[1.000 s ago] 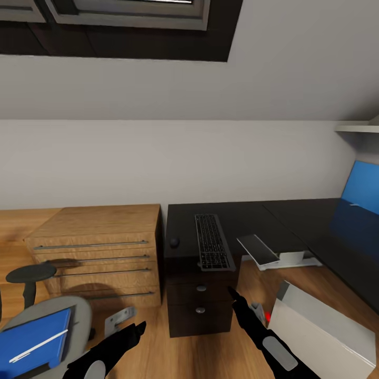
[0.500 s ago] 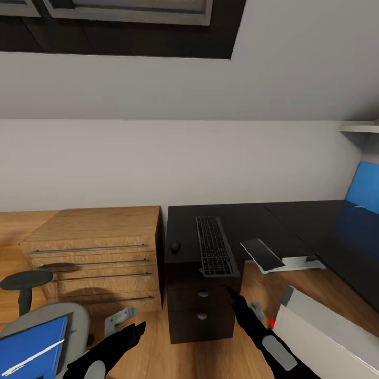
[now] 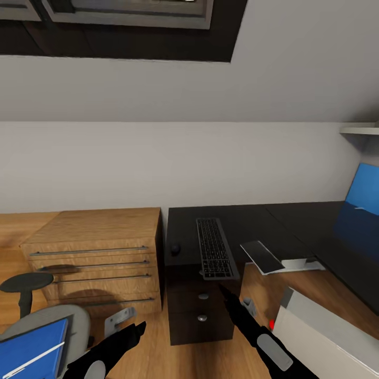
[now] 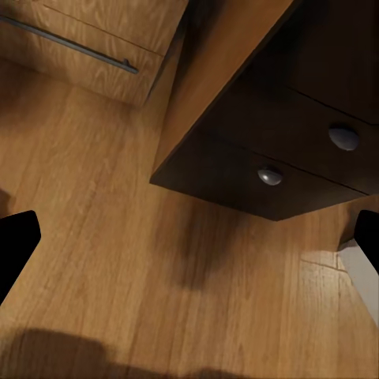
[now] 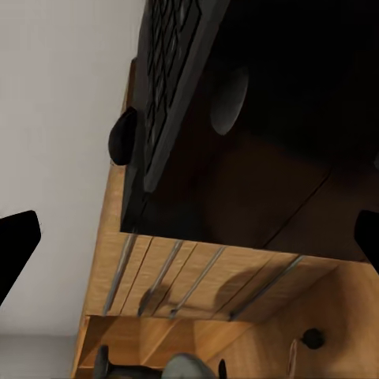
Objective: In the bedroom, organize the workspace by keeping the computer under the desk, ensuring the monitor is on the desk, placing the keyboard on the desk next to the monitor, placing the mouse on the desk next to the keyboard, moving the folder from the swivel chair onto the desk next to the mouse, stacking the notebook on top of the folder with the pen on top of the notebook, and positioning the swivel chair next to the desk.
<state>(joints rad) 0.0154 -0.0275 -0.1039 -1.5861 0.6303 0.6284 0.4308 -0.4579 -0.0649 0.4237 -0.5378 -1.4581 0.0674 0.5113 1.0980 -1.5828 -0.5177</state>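
Note:
The black L-shaped desk (image 3: 252,217) stands against the wall. The keyboard (image 3: 214,247) lies on it, overhanging the front edge above the knobbed drawers (image 3: 202,297), with the small dark mouse (image 3: 175,248) to its left. The pale grey computer (image 3: 326,337) with a red mark sits on the floor at lower right. At lower left is the swivel chair (image 3: 50,316) with the blue folder (image 3: 31,345) on its seat. My right gripper (image 3: 230,297) is open in front of the drawers, below the keyboard (image 5: 170,71). My left gripper (image 3: 134,332) is open over the floor, facing the drawers (image 4: 269,175).
A light wooden cabinet (image 3: 97,258) stands left of the desk. A small grey bracket (image 3: 120,317) before it is part of my left gripper. A tilted dark slab on a white part (image 3: 266,257) sits in the desk's knee space. A blue panel (image 3: 363,192) stands at the desk's right end.
The view has shifted slightly. My right gripper has edged left and closer to the desk drawers. The left gripper holds its place.

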